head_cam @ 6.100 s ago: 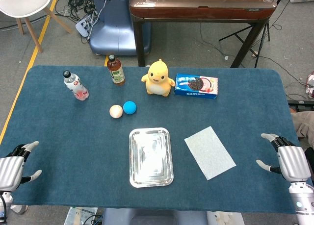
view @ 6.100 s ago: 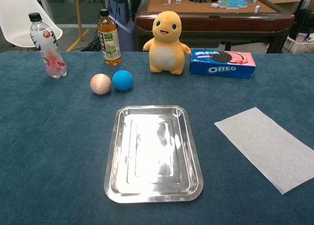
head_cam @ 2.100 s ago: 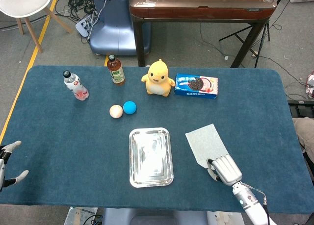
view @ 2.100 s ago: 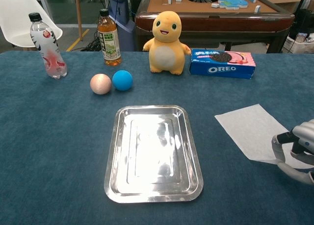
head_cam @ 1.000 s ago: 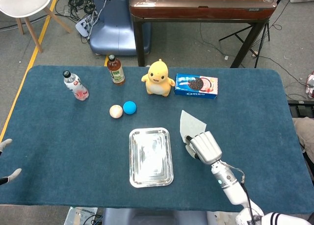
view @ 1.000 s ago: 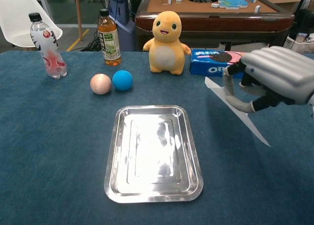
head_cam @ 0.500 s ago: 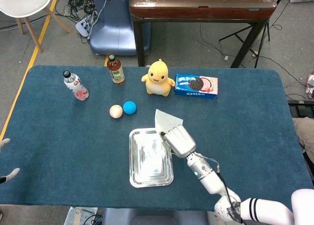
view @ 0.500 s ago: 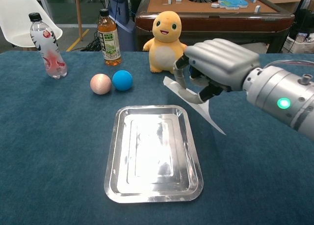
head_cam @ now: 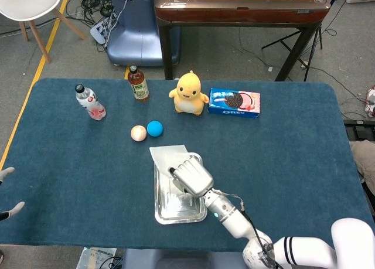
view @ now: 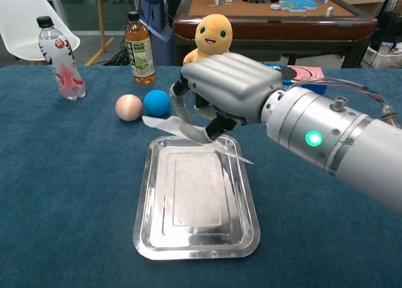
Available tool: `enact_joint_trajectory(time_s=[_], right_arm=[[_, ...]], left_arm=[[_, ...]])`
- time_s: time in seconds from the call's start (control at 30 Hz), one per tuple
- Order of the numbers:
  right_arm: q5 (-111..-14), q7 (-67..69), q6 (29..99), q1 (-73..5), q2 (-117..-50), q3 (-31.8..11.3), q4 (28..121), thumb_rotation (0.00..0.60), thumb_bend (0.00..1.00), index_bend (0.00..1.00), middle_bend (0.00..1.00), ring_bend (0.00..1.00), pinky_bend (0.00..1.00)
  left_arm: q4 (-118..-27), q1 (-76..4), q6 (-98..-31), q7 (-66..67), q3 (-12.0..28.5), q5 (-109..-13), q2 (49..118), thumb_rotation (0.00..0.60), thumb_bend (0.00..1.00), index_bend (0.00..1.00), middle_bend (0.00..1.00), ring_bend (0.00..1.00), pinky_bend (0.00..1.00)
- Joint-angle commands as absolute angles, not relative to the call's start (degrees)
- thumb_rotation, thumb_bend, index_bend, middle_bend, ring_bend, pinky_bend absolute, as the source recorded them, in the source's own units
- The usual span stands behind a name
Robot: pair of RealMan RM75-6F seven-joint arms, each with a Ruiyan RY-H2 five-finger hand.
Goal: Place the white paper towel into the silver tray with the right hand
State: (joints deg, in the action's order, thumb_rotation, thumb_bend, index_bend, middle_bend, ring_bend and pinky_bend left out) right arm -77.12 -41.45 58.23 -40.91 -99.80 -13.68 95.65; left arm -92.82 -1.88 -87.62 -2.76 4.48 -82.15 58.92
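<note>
My right hand (head_cam: 190, 175) hovers over the silver tray (head_cam: 157, 190) and pinches the white paper towel (head_cam: 167, 153) between thumb and fingers. In the chest view the right hand (view: 226, 90) holds the paper towel (view: 159, 123) roughly flat and slightly tilted above the far end of the tray (view: 143, 236). The towel's far corner reaches past the tray's back rim. The tray lies flat in the middle of the blue table. Only fingertips of my left hand (head_cam: 10, 210) show at the left edge of the head view, spread apart and holding nothing.
Behind the tray lie a beige ball (head_cam: 138, 133) and a blue ball (head_cam: 155, 128). Further back stand a clear bottle (head_cam: 90, 102), a tea bottle (head_cam: 138, 84), a yellow plush toy (head_cam: 188, 93) and an Oreo box (head_cam: 234, 102).
My right hand picked the paper towel up from the table right of the tray and has carried it leftward, now above the tray. The left hand stays at the table's left edge.
</note>
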Motion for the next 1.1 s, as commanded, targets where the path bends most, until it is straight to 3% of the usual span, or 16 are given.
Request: enact_joint_trajectory(time_s=[0.03, 0.47, 1.1], right_arm=[[-76.48, -43.03, 58.75, -41.57, -100.88, -12.98, 96.98, 0.6, 0.48, 0.66, 1.0, 1.0, 1.0], [-68.83, -50.44, 61.22, -41.38, -102.24, -9.94, 102.99, 0.6, 0.48, 0.66, 1.0, 1.0, 1.0], [-55.5, -68.47, 75.97, -41.62, -108.92, -10.16, 107.92, 0.6, 0.51, 0.66, 1.0, 1.0, 1.0]], left_arm=[[-92.91, -1.85, -87.67, -2.76, 4.5, -82.11, 58.86, 0.6, 0.14, 0.22, 0.27, 0.2, 0.42], [-93.33, -1.65, -88.01, -3.05, 4.43, -82.4, 58.51, 0.6, 0.14, 0.22, 0.27, 0.2, 0.42], [-93.55, -1.54, -88.13, -3.47, 4.3, -82.73, 58.24, 0.6, 0.14, 0.22, 0.27, 0.2, 0.42]])
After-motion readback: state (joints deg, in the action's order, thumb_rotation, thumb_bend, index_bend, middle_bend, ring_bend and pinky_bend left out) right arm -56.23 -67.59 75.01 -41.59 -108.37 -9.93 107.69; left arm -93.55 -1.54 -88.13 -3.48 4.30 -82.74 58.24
